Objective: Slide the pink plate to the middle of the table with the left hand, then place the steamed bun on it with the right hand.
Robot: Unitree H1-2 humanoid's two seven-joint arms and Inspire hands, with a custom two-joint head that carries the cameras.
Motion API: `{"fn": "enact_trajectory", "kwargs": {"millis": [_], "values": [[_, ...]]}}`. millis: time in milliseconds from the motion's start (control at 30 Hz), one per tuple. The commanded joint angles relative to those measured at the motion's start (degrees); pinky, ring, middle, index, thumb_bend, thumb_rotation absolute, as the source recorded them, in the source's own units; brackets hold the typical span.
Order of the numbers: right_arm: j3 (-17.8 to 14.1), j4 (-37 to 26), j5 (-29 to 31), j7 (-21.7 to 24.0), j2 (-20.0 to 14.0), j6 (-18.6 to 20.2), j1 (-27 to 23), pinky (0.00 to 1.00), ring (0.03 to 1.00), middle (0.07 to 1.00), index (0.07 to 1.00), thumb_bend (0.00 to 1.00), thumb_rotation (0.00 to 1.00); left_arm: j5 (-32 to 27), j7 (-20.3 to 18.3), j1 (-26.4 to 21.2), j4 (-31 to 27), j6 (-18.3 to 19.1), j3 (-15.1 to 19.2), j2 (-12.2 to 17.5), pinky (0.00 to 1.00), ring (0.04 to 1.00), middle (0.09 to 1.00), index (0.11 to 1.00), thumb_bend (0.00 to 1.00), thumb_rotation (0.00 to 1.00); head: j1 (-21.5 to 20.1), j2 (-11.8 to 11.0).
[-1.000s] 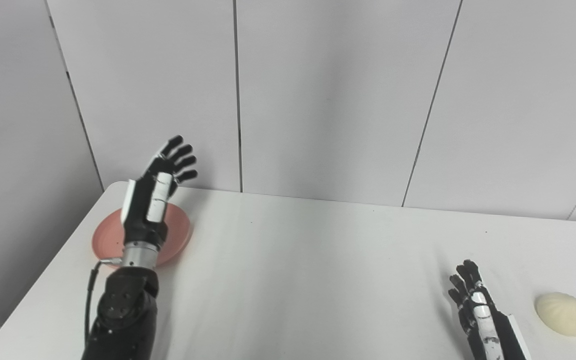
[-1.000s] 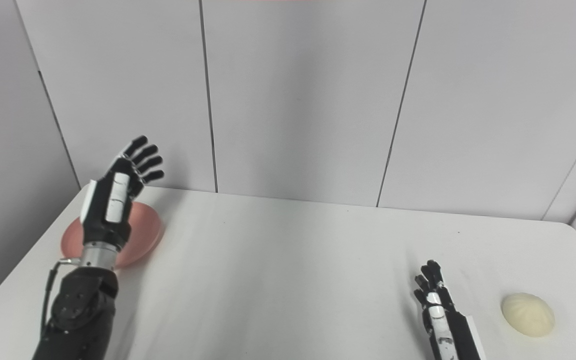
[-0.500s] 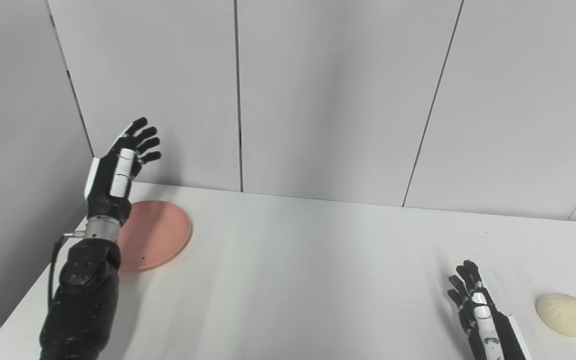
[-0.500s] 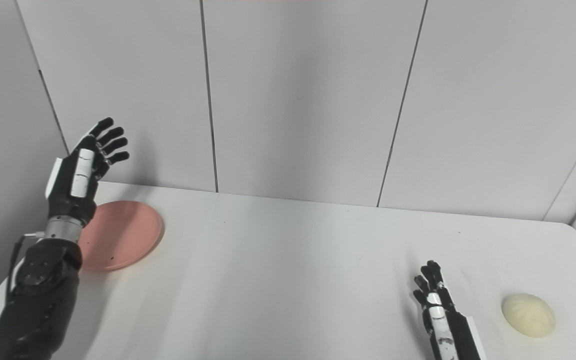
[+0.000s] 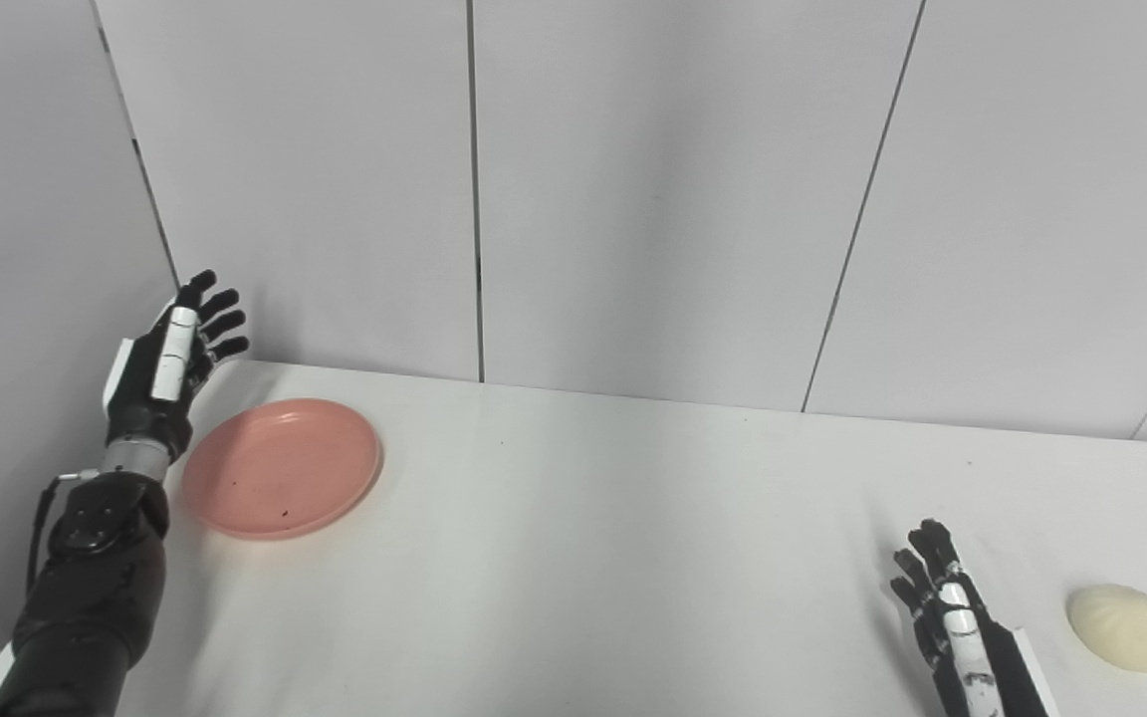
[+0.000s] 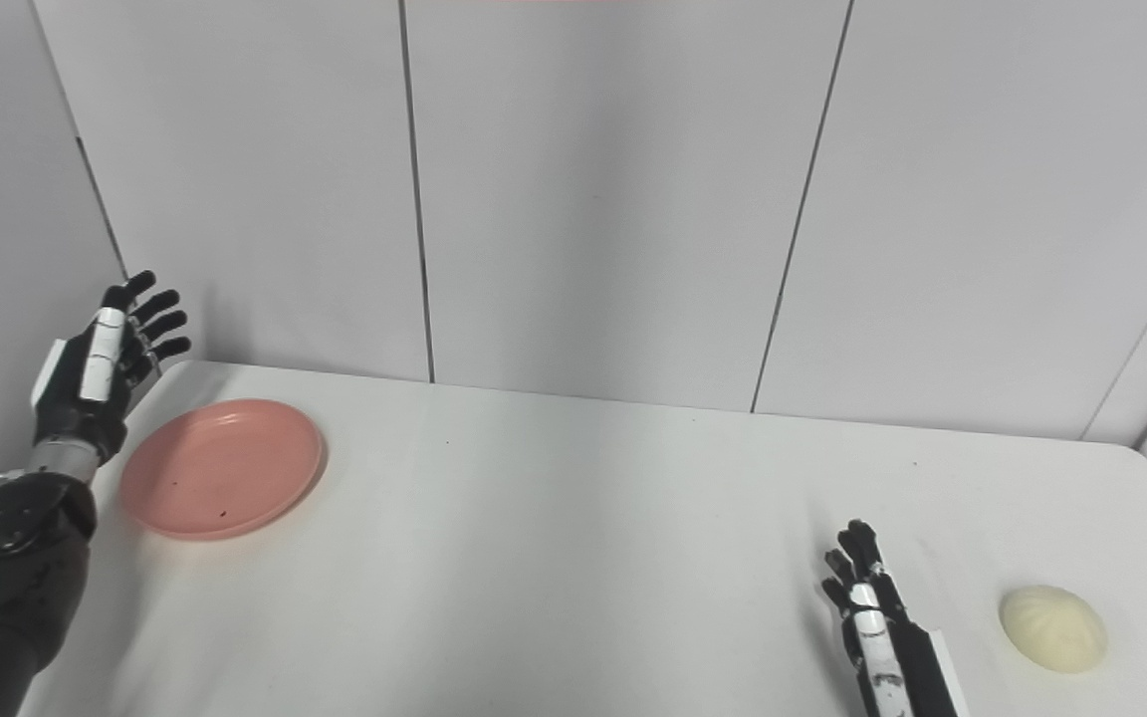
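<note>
The pink plate (image 5: 282,467) lies flat near the table's far left corner, with nothing on it. My left hand (image 5: 167,363) hovers raised just left of the plate, past the table's left edge, fingers spread and open, holding nothing. The pale steamed bun (image 5: 1122,626) rests on the table at the near right. Left of the bun, my right hand (image 5: 944,617) stays low by the front edge, fingers apart and empty, a short gap away from the bun.
The white table (image 5: 613,538) spans the view, its left edge running under my left forearm. Grey wall panels (image 5: 653,189) rise right behind the table's back edge.
My left hand has swung from above the plate out to its left side and dropped lower, so the whole plate now shows. The right hand and the bun have not moved.
</note>
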Motion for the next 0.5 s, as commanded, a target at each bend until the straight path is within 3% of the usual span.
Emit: {"fn": "enact_trajectory", "kwargs": {"millis": [0, 333, 467], "values": [[0.14, 3.09, 0.2, 0.12, 0.89, -1.6, 2.11, 0.97, 0.961, 0.973, 0.969, 0.65, 0.87, -0.07, -0.16, -4.53, 1.58, -2.37, 0.55, 2.39, 0.76, 0.836, 0.854, 0.883, 0.86, 0.89, 0.08, 0.05], [0.08, 3.35, 0.41, 0.12, 0.96, -1.3, 2.06, 0.97, 0.958, 0.97, 0.96, 0.65, 0.86, -0.55, 0.63, -6.23, 9.25, -2.37, 2.17, 3.91, 0.77, 0.829, 0.85, 0.878, 0.86, 0.86, -0.04, -0.29], [0.06, 3.08, 0.31, -0.09, 1.05, -1.02, 2.21, 0.97, 0.956, 0.969, 0.958, 0.64, 0.86, 0.03, 0.89, -6.33, 11.57, -2.37, 2.0, 5.0, 0.78, 0.844, 0.868, 0.894, 0.81, 0.87, -0.04, -0.29]]}}
